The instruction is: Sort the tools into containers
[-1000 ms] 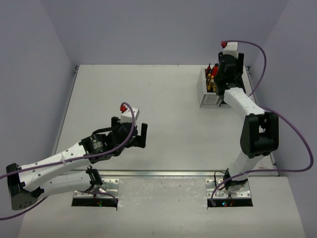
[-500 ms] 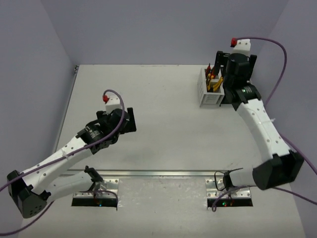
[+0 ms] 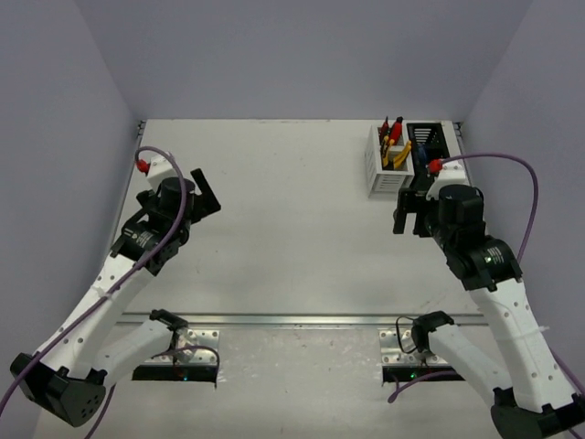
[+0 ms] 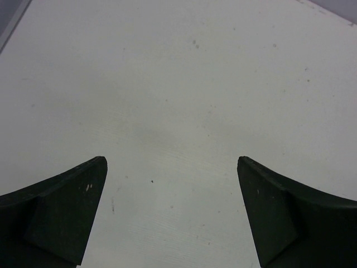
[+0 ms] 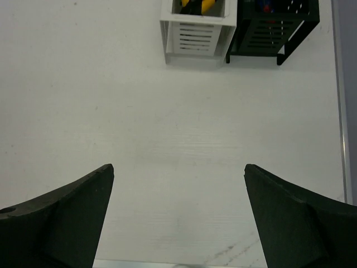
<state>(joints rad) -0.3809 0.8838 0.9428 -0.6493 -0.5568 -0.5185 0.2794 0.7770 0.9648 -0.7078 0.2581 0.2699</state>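
My right hand (image 5: 178,167) is spread as wide as it goes and holds nothing; between its fingers I see only bare worktop (image 3: 292,201). It hangs a short way on the near side of the white bin (image 5: 195,36), tilted toward it. My left hand (image 4: 173,159) is just as wide and just as empty, far to the left of the white bin over bare surface.

In the white bin, yellow-handled pliers (image 3: 398,154) lean against the wall with red-handled tools (image 3: 391,128) standing behind them. I can't tell what kind the red ones are. The black bin (image 5: 270,33) sits touching the white bin's right side and holds blue-handled screwdrivers (image 5: 266,6), only their tops showing. I see no tool lying loose anywhere around the white bin, so I judge the sorting finished or nearly so.

If I had to pull one out again, I'd expect stiff steel with some weight, the pliers heaviest and prone to swinging on their pivot. I'd pinch across both handles together, where the coating should give grip, not on the bare metal. The screwdrivers are thin and likely to roll, so I'd take them mid-handle. Both slotted bins look light enough to slide or tip if a tool snags.
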